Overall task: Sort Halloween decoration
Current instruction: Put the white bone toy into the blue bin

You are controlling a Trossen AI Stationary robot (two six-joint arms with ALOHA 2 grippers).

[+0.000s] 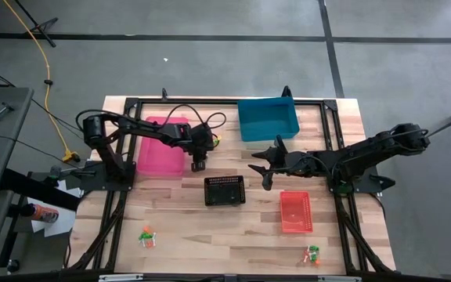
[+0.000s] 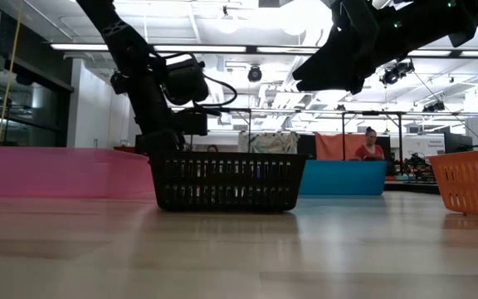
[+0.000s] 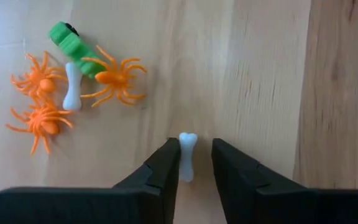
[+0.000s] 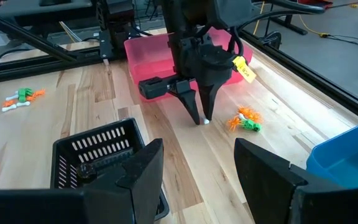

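A small white bone (image 3: 186, 155) lies on the wood between the fingers of my closing left gripper (image 3: 190, 163), which points straight down just right of the pink bin (image 1: 161, 146). The right wrist view shows this gripper's tips at the table (image 4: 200, 119). Close by lies a cluster (image 3: 73, 81) of orange spiders, a green piece and another white bone, also seen from the right wrist (image 4: 244, 119). My right gripper (image 1: 260, 168) hangs open above the table between the blue bin (image 1: 267, 117) and the black basket (image 1: 224, 190), touching nothing. My left gripper comes from above with one finger (image 3: 165, 167) on each side of the white bone's shaft (image 3: 186, 163), the bone lying flat on the table. The bone sits right by one finger's inner edge; whether they touch, I cannot tell.
A red-orange basket (image 1: 295, 211) stands near the table's right side. Two more little heaps of trinkets lie at the near edge, one left (image 1: 147, 236) and one right (image 1: 313, 254). In the low view the black basket (image 2: 226, 181) hides the left fingertips. A person (image 2: 368, 143) stands far behind.
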